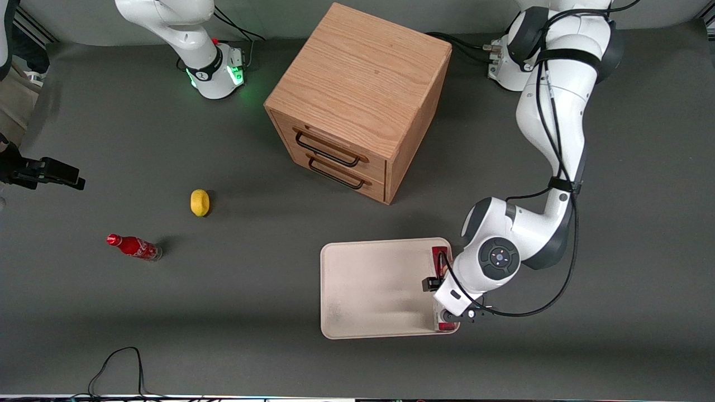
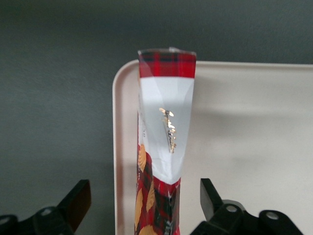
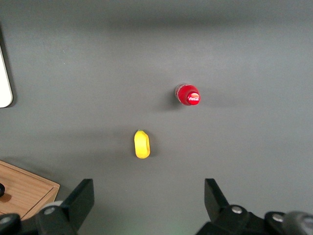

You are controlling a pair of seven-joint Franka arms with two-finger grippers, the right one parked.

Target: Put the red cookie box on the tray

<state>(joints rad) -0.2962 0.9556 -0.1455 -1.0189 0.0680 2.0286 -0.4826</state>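
Although the red cookie box (image 2: pixel 164 147) already lies on the tray (image 1: pixel 368 290), it sits hard along the tray's rim at the working arm's end, roughly 3 o'clock of the tray's middle in the front view; its long axis runs 12 to 6 there, parallel to that short rim. The gripper (image 2: pixel 145 203) hangs straight over the box with its fingers spread wide, one on each long side and neither touching the cardboard in the wrist view; so the box looks released, and I judge the coming move to be a plain lift away along that axis. In the front view, working across: the cola bottle (image 1: pixel 133 247) at about 9 o'clock of the tray bears Coca-Cola script; the lemon (image 1: pixel 199 202) and wooden drawer cabinet (image 1: pixel 357 100) carry no writing; gold script on the box's white patch is unreadable.
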